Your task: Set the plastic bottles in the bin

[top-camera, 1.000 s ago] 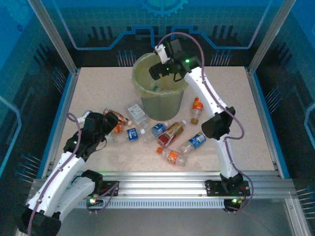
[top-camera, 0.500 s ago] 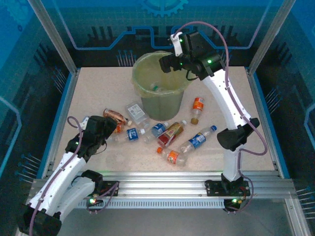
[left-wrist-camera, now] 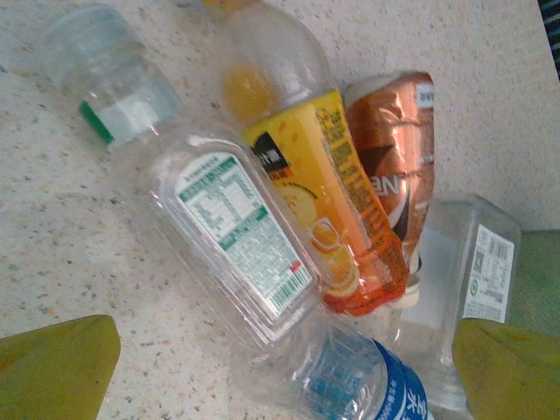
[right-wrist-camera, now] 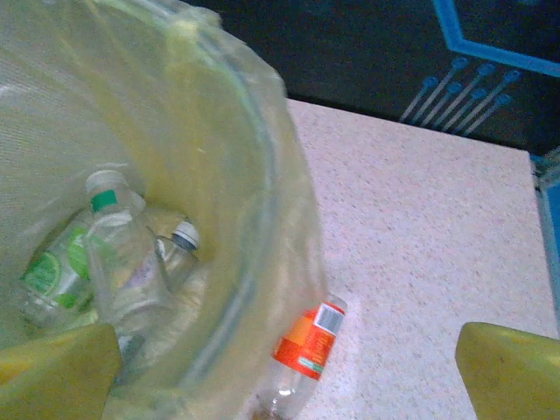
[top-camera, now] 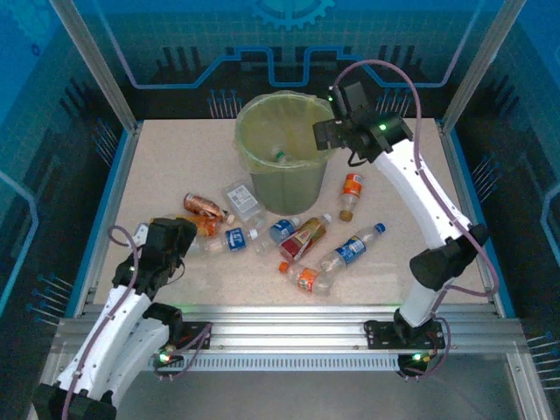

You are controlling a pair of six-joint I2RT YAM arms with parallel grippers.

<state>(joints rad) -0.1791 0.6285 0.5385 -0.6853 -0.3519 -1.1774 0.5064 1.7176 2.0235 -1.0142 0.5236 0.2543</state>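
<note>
Hovering just beside the rim of the round olive-green bin with a yellow-green plastic liner (top-camera: 284, 188), the right gripper (top-camera: 323, 133) has its jaws spread wide and grips nothing. In the right wrist view the bin rim runs up between the jaw tips. A green-capped clear bottle (right-wrist-camera: 114, 254) lies among others at the bin bottom. An orange-labelled clear bottle (right-wrist-camera: 306, 350) lies on the speckled beige worktop (right-wrist-camera: 420, 236), just outside the bin wall.

The left gripper (top-camera: 178, 230) sits low at the near-left bottle cluster, jaws spread, empty. In the left wrist view a clear bottle with a white-green label (left-wrist-camera: 236, 236) lies straight ahead between the jaw tips, not touched by them. It lies against a yellow-orange labelled bottle (left-wrist-camera: 332, 210). A copper-brown foil bottle (left-wrist-camera: 394, 149) lies beyond. A blue-labelled bottle (left-wrist-camera: 376, 389) lies nearest the jaws, and a squarish clear bottle with a white label (left-wrist-camera: 477, 271) is just by one tip.

More bottles lie loose in front of the bin, well apart from both grippers: a red-yellow labelled bottle (top-camera: 304, 238) and a long blue-banded bottle (top-camera: 350, 251).
</note>
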